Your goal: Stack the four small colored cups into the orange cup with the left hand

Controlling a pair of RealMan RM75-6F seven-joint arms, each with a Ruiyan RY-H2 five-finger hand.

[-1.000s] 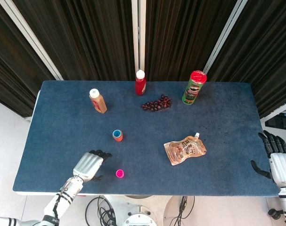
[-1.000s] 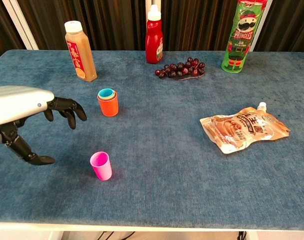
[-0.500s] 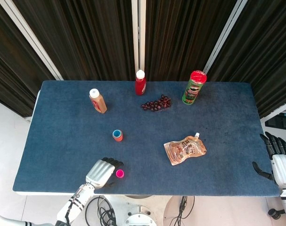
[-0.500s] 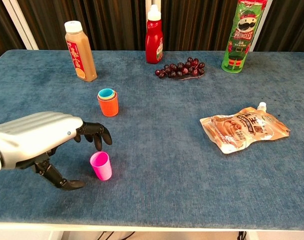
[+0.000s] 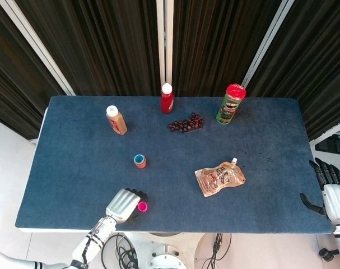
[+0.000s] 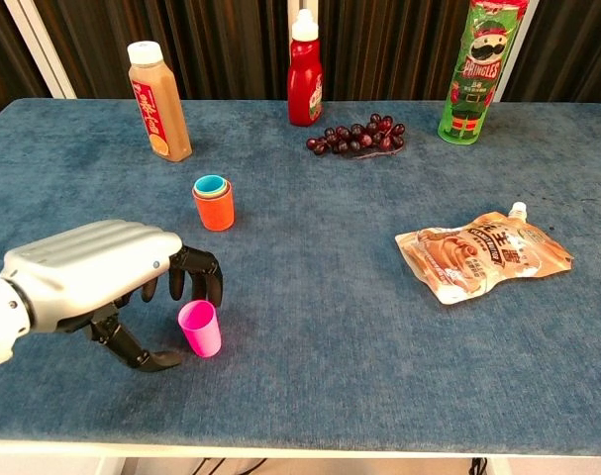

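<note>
Pink cup (image 6: 200,329) stands upright on the worktop (image 6: 379,327), between the left hand's (image 6: 102,277) spread fingers (image 6: 196,277) and thumb, not yet pinched. Closing off-centre could tip the light cup. Orange cup (image 6: 215,208), beyond the hand, already holds nested cups.

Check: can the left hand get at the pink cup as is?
Probably yes. The left hand is open right beside the pink cup, fingers above its rim and thumb low alongside, with nothing between them.
</note>
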